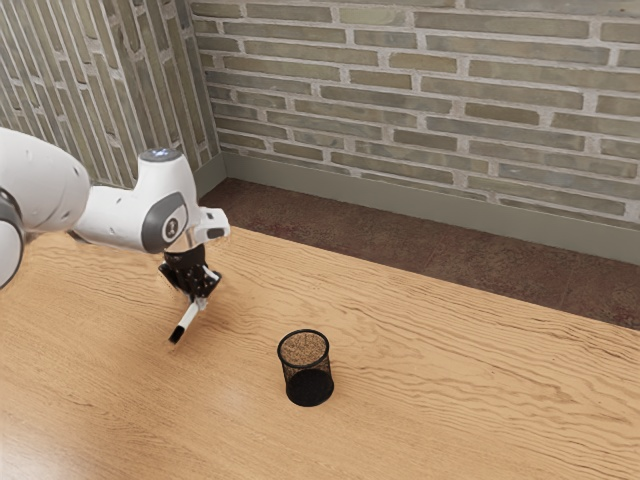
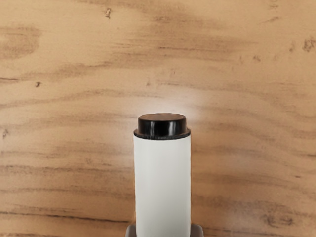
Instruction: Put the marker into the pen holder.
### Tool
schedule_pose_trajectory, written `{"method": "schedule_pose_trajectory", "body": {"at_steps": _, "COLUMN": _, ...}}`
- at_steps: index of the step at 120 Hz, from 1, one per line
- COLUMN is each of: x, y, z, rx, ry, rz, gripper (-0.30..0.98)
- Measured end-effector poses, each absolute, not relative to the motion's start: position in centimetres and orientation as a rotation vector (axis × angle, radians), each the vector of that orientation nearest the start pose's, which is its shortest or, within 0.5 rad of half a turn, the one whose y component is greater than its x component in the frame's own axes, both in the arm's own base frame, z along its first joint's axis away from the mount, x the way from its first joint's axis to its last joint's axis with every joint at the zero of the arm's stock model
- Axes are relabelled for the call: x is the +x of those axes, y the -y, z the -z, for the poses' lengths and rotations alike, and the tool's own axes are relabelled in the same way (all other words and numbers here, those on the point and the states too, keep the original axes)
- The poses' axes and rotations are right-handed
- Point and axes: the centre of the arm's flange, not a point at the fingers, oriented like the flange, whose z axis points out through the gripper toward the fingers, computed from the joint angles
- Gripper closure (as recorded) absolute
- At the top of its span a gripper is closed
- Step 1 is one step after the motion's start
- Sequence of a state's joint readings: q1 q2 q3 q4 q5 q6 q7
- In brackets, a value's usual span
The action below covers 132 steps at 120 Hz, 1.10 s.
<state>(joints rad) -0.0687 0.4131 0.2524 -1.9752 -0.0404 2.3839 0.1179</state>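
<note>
Marker [image 1: 187, 321], a white plastic cylinder with a black end, is gripped between both fingers of our black two-finger gripper [image 1: 203, 299]. We have it tilted, black end lowest, probably just above the pale wooden table [image 1: 460, 400]. Toward the exterior view's right, well apart, our round black mesh pen holder [image 1: 308, 384] stands upright. Beyond are reddish-brown floor [image 1: 400, 254] and grey-brown brick wall [image 1: 450, 90].

We log: marker [image 2: 163, 182] white, black-ended | pen holder [image 1: 309, 387] black, mesh-patterned | our gripper [image 1: 201, 301] black | our arm [image 1: 115, 215] white, dark-grey parts | table [image 1: 460, 400] honey-brown, darker wavy grain | wall [image 1: 420, 85] grey-tan bricks, pale joints | skirting [image 1: 420, 210] grey-green | floor [image 1: 400, 260] mottled red-brown
</note>
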Motion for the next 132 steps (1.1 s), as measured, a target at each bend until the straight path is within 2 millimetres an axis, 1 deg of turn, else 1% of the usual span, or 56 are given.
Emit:
{"method": "schedule_pose_trajectory", "body": {"at_steps": 4, "x": 60.7, "y": -10.2, "z": -28.7, "rx": -3.071, "ry": 0.112, "rz": 0.059, "gripper": 0.77}}
{"method": "schedule_pose_trajectory", "body": {"at_steps": 9, "x": 60.8, "y": -9.3, "z": -32.5, "rx": -3.079, "ry": 0.099, "rz": 0.162, "gripper": 0.77}}
{"method": "schedule_pose_trajectory", "body": {"at_steps": 13, "x": 60.8, "y": -8.4, "z": -35.8, "rx": -3.083, "ry": 0.082, "rz": 0.253, "gripper": 0.78}}
{"method": "schedule_pose_trajectory", "body": {"at_steps": 17, "x": 60.5, "y": -7.1, "z": -38.2, "rx": -3.087, "ry": 0.056, "rz": 0.329, "gripper": 0.78}}
{"method": "schedule_pose_trajectory", "body": {"at_steps": 21, "x": 60.2, "y": -5.2, "z": -40.3, "rx": -3.091, "ry": 0.014, "rz": 0.401, "gripper": 0.78}}
{"method": "schedule_pose_trajectory", "body": {"at_steps": 25, "x": 59.5, "y": -2.9, "z": -42.1, "rx": -3.095, "ry": -0.04, "rz": 0.468, "gripper": 0.79}}
{"method": "schedule_pose_trajectory", "body": {"at_steps": 33, "x": 56.9, "y": 1.9, "z": -45.1, "rx": -3.093, "ry": -0.157, "rz": 0.593, "gripper": 0.79}}
{"method": "schedule_pose_trajectory", "body": {"at_steps": 37, "x": 55.2, "y": 4.3, "z": -46.0, "rx": -3.086, "ry": -0.219, "rz": 0.65, "gripper": 0.79}}
{"method": "schedule_pose_trajectory", "body": {"at_steps": 43, "x": 53.3, "y": 7.5, "z": -46.0, "rx": -3.072, "ry": -0.305, "rz": 0.717, "gripper": 0.79}}
{"method": "schedule_pose_trajectory", "body": {"at_steps": 49, "x": 52.2, "y": 9.8, "z": -45.4, "rx": -3.056, "ry": -0.369, "rz": 0.782, "gripper": 0.79}}
{"method": "schedule_pose_trajectory", "body": {"at_steps": 59, "x": 51.1, "y": 12.4, "z": -43.8, "rx": -3.036, "ry": -0.438, "rz": 0.874, "gripper": 0.79}}
{"method": "schedule_pose_trajectory", "body": {"at_steps": 72, "x": 50.4, "y": 14.9, "z": -43.5, "rx": -3.013, "ry": -0.494, "rz": 1.002, "gripper": 0.79}}
{"method": "schedule_pose_trajectory", "body": {"at_steps": 79, "x": 50.2, "y": 15.7, "z": -42.9, "rx": -3.01, "ry": -0.511, "rz": 1.041, "gripper": 0.78}}
{"method": "schedule_pose_trajectory", "body": {"at_steps": 89, "x": 50.3, "y": 16.4, "z": -40.3, "rx": -3.036, "ry": -0.513, "rz": 1.03, "gripper": 0.78}}
{"method": "schedule_pose_trajectory", "body": {"at_steps": 96, "x": 50.5, "y": 16.7, "z": -39.0, "rx": -3.046, "ry": -0.513, "rz": 1.028, "gripper": 0.77}}
{"method": "schedule_pose_trajectory", "body": {"at_steps": 111, "x": 50.6, "y": 17.0, "z": -38.2, "rx": -3.043, "ry": -0.521, "rz": 1.053, "gripper": 0.75}}
{"method": "schedule_pose_trajectory", "body": {"at_steps": 132, "x": 50.6, "y": 17.2, "z": -37.9, "rx": -3.039, "ry": -0.531, "rz": 1.068, "gripper": 0.37}}
